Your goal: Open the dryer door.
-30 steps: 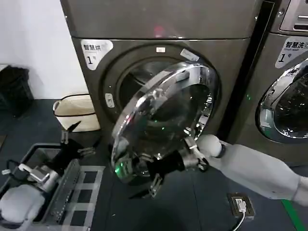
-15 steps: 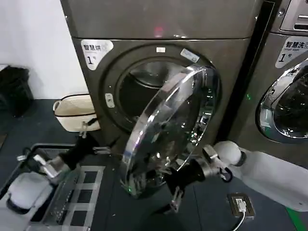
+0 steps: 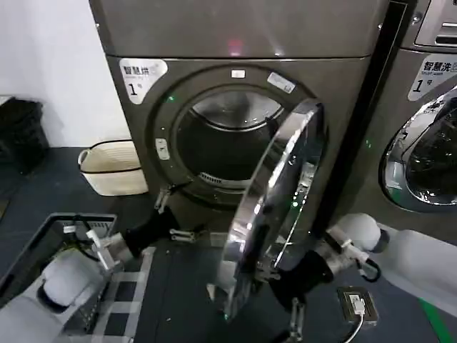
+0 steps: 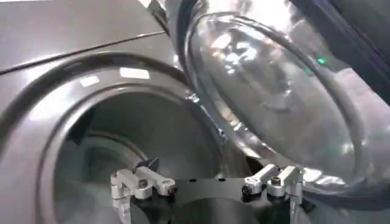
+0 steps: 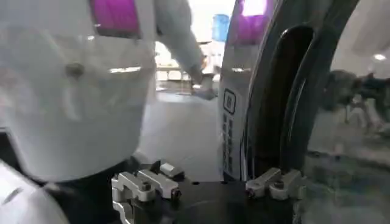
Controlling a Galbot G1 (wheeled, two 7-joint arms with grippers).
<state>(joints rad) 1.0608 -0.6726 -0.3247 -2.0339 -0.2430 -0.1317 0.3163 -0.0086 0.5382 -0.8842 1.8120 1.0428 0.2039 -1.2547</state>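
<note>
a: where does the dryer door (image 3: 275, 207) stand?

b: swung well out from the dryer (image 3: 235, 43), nearly edge-on to the head camera. it is round, with a wide polished chrome ring around domed glass; in the left wrist view the glass dome (image 4: 274, 103) bulges clear and shiny above the opening.

a: and the drum (image 3: 221, 143)?

b: the round mouth is uncovered. inside it is dark, with a curved metal wall catching light near the top. i cannot make out any laundry in it.

a: the right gripper (image 3: 285, 325)?

b: low, at the door's bottom edge, below the chrome rim. in the right wrist view its two metal fingers (image 5: 277, 181) stand apart, with the door's dark edge rising just past them. whether they touch the rim i cannot tell.

a: the left gripper (image 3: 175, 214)?

b: raised toward the lower left of the drum opening, near the dark gasket ring. its fingers are spread, nothing between them.

a: other containers?

b: a cream woven basket (image 3: 114, 168) with a dark trim sits on the floor left of the dryer, against the white wall; its contents are hidden. a dark tray (image 3: 43, 236) lies on the floor at the near left. to the right stands a second machine with its own chrome-ringed door (image 3: 421, 164), closed.
</note>
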